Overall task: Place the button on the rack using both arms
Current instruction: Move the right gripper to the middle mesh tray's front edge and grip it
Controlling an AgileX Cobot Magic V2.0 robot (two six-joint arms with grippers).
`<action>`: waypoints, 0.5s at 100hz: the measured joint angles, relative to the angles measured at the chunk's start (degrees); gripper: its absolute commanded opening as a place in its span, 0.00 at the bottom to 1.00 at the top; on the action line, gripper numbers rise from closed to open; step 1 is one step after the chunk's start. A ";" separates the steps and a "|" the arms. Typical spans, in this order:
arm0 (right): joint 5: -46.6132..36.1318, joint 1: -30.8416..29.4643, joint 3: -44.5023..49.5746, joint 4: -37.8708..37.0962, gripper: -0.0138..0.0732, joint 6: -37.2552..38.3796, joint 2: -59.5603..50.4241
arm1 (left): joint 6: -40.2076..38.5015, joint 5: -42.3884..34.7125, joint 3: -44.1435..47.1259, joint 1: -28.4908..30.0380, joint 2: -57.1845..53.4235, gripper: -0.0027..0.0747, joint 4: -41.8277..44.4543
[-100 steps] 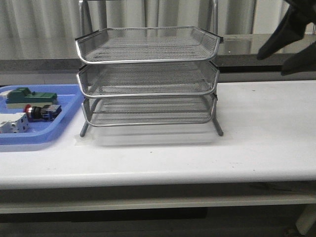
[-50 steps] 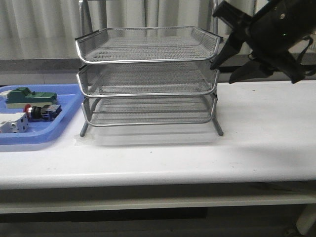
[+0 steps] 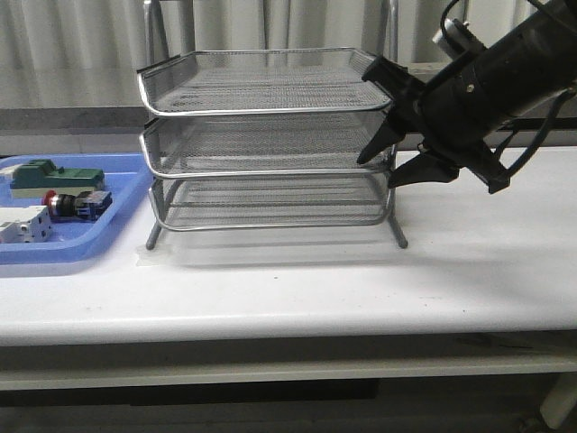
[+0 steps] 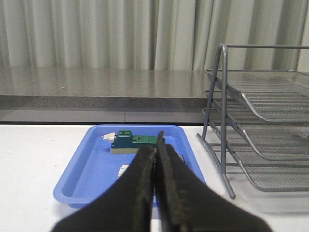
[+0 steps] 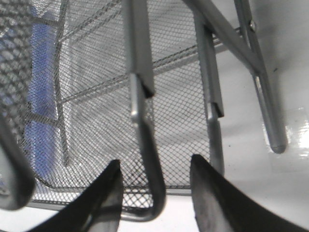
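1. Three-tier silver wire-mesh rack (image 3: 270,135) on metal frame: all 3 trays look empty from what I can see, so nothing placed yet. I judge task is at an early stage w/ nearly everything left.
2. My right arm's black gripper (image 3: 383,171) is at the rack's right front corner, level w/ the middle tray's rim. Jaws spread apart, nothing held. In the right wrist view a rim wire of a tray (image 5: 145,145) sits between the two fingers, not clamped. Looks like I'm lining up to grab and slide that tray out, but that's a guess.
3. My left arm's black gripper (image 4: 155,193): jaws pressed together, empty. Flat blue plastic tray (image 4: 96,164) lies just ahead of the tips, rack off to its side.
4. Small red-capped push-button (image 3: 77,204) w/ black body and blue rear: lying in the blue tray, well apart from both grippers, untouched. Pick-up, transfer and drop-in all left to do.
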 measured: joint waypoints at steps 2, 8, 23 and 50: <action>0.00 0.00 0.00 0.30 0.56 -0.14 0.16 | 0.00 0.00 0.00 0.00 0.00 0.04 0.00; -0.11 0.00 0.00 1.10 0.52 -1.24 0.66 | 0.00 0.00 0.00 0.00 0.00 0.04 0.00; -0.11 0.00 0.00 3.22 0.41 -3.53 0.81 | 0.00 0.00 0.00 0.00 0.00 0.04 0.00; 0.76 0.13 -0.08 4.86 0.24 -4.33 0.81 | 0.00 0.00 0.00 0.00 0.00 0.04 0.00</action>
